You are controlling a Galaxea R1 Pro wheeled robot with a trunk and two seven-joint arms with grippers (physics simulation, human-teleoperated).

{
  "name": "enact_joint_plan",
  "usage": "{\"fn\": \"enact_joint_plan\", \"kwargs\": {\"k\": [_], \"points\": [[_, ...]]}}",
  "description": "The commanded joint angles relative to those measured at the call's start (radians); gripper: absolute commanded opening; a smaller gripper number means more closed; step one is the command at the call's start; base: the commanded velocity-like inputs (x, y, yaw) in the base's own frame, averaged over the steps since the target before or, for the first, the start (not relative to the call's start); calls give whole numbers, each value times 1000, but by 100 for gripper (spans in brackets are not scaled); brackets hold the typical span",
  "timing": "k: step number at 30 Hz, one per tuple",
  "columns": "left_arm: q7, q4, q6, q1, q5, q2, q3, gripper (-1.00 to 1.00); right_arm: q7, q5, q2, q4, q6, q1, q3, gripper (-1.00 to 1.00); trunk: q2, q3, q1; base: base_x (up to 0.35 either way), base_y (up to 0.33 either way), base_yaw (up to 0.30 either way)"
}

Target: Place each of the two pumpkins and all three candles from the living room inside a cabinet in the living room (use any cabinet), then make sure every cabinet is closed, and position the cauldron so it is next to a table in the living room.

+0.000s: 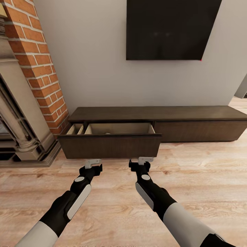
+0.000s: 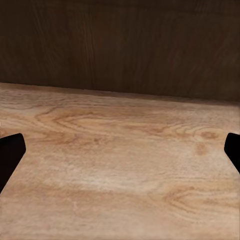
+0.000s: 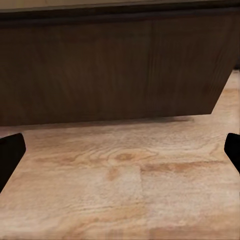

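The long dark-brown cabinet stands against the wall, and its pull-out compartment at the left end is drawn out. A small pale shape barely shows over the front board; what it is cannot be told. Both grippers hang low over the plank floor just before that board. My left gripper faces its middle and is open with nothing in it. My right gripper is near its right corner, also open and empty. The left wrist view has the dark front close ahead, and the right wrist view shows the compartment's front with its right end.
A brick fireplace with a stone surround stands left of the cabinet, close to the open compartment. A black screen hangs on the wall above. Light wood floor stretches out to the right.
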Motion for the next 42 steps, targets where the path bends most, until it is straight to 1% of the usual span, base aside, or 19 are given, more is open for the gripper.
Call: {"fn": "enact_joint_plan", "kwargs": {"k": [1,4,9,19,25,29,35,42], "points": [[9,-1,1,-1,7,1,-4,100,-8,-6,0,2,5,-1,4,100,-8,-4,4,0,0,0],[9,0,-18,-1,6,2,-4,100,-8,-7,2,22,7,-1,4,100,-29,-14,15,0,0,0],[10,1,-60,-1,7,2,-3,100,-8,-5,3,43,4,-1,5,100,-30,-33,17,0,0,0],[13,-8,-70,-1,6,2,-3,100,-7,-3,3,46,-1,-1,5,100,-32,-72,22,0,0,0],[16,-11,-70,-1,6,3,-2,100,-7,-2,3,46,-1,-1,4,100,-32,-72,22,0,0,0],[16,-4,-87,-1,6,2,-3,100,-7,-3,3,46,-1,-1,3,100,-32,-72,22,3,0,0],[16,0,-96,-1,6,3,-3,100,-6,-13,3,46,0,-1,1,100,-32,-72,22,128,0,0],[16,0,-98,-1,6,1,-2,100,-8,-12,3,46,2,-1,2,100,-32,-72,22,147,43,0]]}}
